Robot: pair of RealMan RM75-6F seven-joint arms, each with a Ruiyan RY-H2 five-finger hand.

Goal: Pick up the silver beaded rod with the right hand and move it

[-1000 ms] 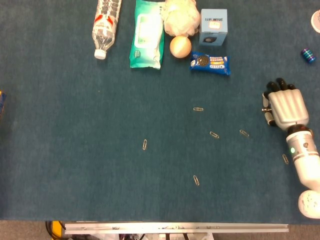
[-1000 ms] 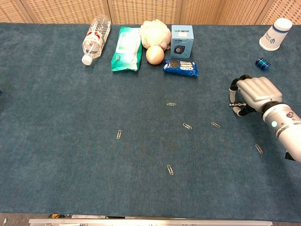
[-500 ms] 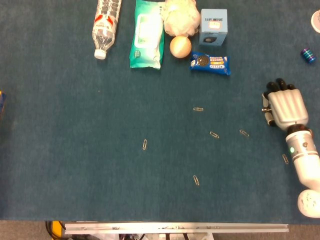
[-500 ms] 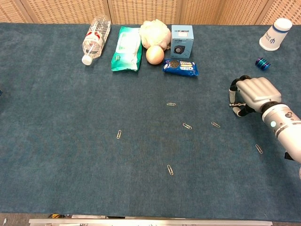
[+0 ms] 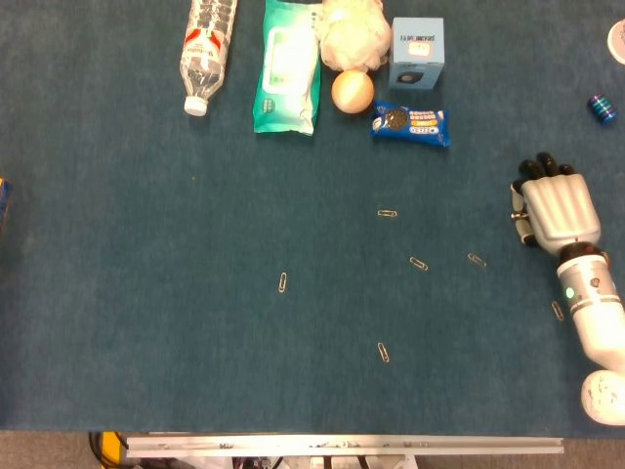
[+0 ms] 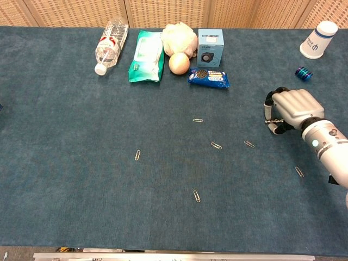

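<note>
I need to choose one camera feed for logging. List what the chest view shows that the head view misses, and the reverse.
Only the chest view shows the wooden lattice panels behind the table and the whole white paper cup, which the head view cuts to a sliver. Both views show the metal rail at the near table edge. Both show the right hand, fingers curled, the small blue ridged cylinder, the clear plastic bottle and scattered paperclips.

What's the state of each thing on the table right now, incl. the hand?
Clear plastic water bottle: lying on its side, white cap on.
Green wet-wipes pack: flat, lid shut.
Light blue cardboard box: upright, closed.
Blue cookie packet: flat, sealed.
White paper cup: inverted.
Right hand: fingers curled in, holding the silver beaded rod.
</note>
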